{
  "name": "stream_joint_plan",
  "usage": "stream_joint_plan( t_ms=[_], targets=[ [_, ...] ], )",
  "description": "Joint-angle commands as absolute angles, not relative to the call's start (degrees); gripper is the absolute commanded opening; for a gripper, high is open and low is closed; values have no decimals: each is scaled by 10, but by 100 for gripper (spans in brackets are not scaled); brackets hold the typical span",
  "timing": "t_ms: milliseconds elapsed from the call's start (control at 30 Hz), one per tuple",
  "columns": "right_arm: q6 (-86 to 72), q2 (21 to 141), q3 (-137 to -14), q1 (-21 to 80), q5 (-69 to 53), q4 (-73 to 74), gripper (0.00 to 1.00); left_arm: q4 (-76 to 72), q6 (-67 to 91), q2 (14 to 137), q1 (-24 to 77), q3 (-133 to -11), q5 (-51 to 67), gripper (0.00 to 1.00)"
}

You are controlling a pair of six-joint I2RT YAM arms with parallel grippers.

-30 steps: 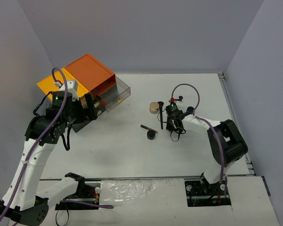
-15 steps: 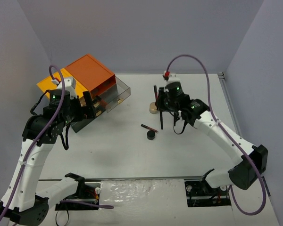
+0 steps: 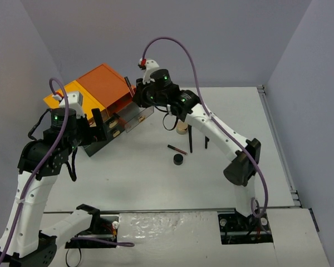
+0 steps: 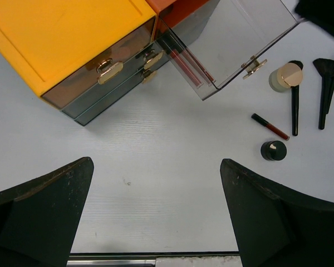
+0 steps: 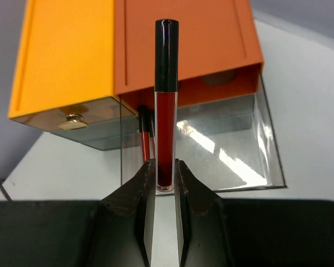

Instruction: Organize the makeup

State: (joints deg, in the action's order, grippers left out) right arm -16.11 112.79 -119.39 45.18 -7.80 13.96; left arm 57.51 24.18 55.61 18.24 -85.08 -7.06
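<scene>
My right gripper (image 5: 166,173) is shut on a slim red lip tube with a black cap (image 5: 166,100) and holds it above the cabinet's open clear drawer (image 5: 222,139). In the top view this gripper (image 3: 137,95) is at the orange cabinet top. Two red pencils (image 4: 186,61) lie in the drawer. On the table lie a gold-lidded jar (image 3: 182,128), three black brushes (image 3: 190,140), a red and black pencil (image 3: 176,150) and a round black compact (image 3: 178,159). My left gripper (image 4: 156,214) is open and empty above bare table in front of the cabinet.
The dark green cabinet with yellow (image 3: 64,97) and orange (image 3: 103,83) tops stands at the back left. Its lower drawers with gold handles (image 4: 109,71) are shut. The right arm (image 3: 222,133) stretches across the makeup on the table.
My right gripper has risen from the table with the red tube and swung left to the open drawer. My left arm has drawn back a little to the left.
</scene>
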Motion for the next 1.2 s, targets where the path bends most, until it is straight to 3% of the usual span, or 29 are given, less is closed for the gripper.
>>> stream_joint_plan(
  t_ms=[0, 100, 233, 333, 600, 800, 1000, 1167],
  targets=[
    [-140, 1157, -1251, 465, -92, 123, 7, 577, 234, 532, 178, -860, -90, 97],
    [-135, 1160, -1245, 468, -86, 123, 19, 577, 236, 527, 178, -856, -89, 97],
    [-112, 1137, -1223, 470, -67, 124, 50, 577, 237, 526, 177, -853, -87, 97],
    [-94, 1096, -1189, 470, -39, 124, 60, 572, 239, 528, 177, -852, -81, 97],
    [-69, 953, -1032, 431, 11, 128, 62, 560, 241, 541, 178, -851, -66, 97],
    [-78, 871, -832, 385, -6, 139, 61, 554, 238, 545, 177, -850, -70, 97],
    [-30, 893, -744, 361, -41, 137, 60, 543, 242, 558, 177, -847, -61, 97],
    [4, 960, -743, 335, -43, 128, 60, 544, 243, 557, 177, -848, -60, 97]
  ],
)
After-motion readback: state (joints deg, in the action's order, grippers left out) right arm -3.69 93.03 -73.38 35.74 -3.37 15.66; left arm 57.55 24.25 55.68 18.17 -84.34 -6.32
